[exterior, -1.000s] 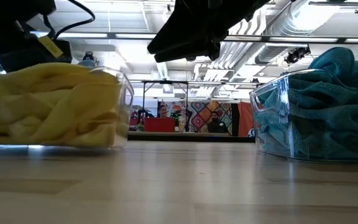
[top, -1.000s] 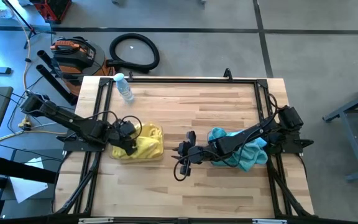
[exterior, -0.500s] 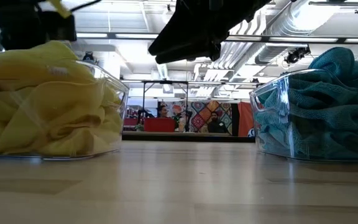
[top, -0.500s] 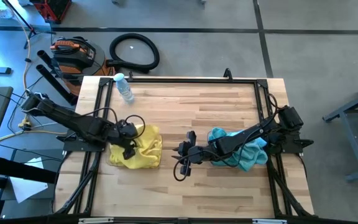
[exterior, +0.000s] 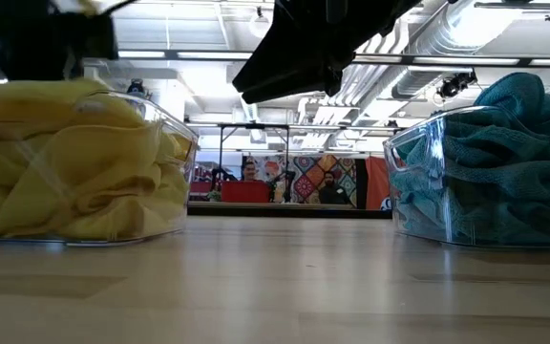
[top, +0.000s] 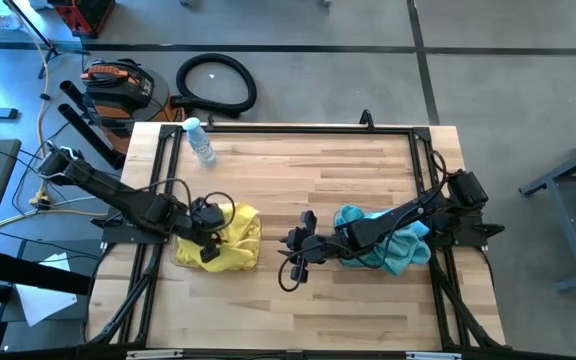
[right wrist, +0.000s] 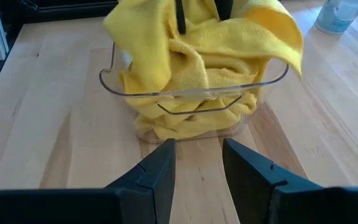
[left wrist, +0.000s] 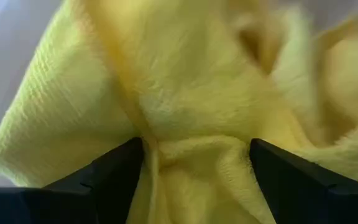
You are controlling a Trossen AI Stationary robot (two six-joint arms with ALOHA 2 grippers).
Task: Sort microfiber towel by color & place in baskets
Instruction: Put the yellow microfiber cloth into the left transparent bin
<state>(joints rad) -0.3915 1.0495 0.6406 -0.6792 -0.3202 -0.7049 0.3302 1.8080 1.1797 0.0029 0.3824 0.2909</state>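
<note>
Yellow towels [top: 230, 240] fill left basket [right wrist: 191, 99], water bottle [top: 200, 140] beyond.

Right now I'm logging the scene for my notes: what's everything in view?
yellow towels: a pile, yellow, in the left bin
blue towels: a pile, teal, in the right bin
water bottle: one, clear with blue cap, far left of table
hose: one, black, on floor
left gripper: open, over yellow towels
right gripper: open, empty, above the table's middle
</note>
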